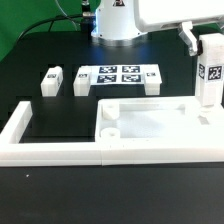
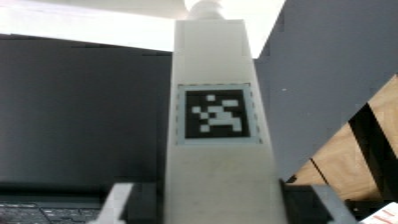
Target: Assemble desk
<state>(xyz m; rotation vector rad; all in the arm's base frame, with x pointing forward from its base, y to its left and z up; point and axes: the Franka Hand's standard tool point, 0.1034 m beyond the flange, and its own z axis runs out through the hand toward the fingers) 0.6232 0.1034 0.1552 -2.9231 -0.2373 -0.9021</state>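
The white desk top (image 1: 150, 125) lies on the black table at the exterior view's right, against the white border wall, rim up with round corner sockets. My gripper (image 1: 192, 38) is shut on a white square leg (image 1: 210, 70) with a black-and-white tag, holding it upright above the top's far right corner. In the wrist view the leg (image 2: 217, 110) fills the middle between my fingers (image 2: 128, 205). Two more legs lie on the table, one (image 1: 51, 78) at the exterior view's left and one (image 1: 83, 81) beside the marker board. Another leg (image 1: 151, 80) lies at the board's right end.
The marker board (image 1: 118, 75) lies flat at the back centre. The long white U-shaped border wall (image 1: 40, 150) runs along the front and left. The robot's base (image 1: 115, 25) stands at the back.
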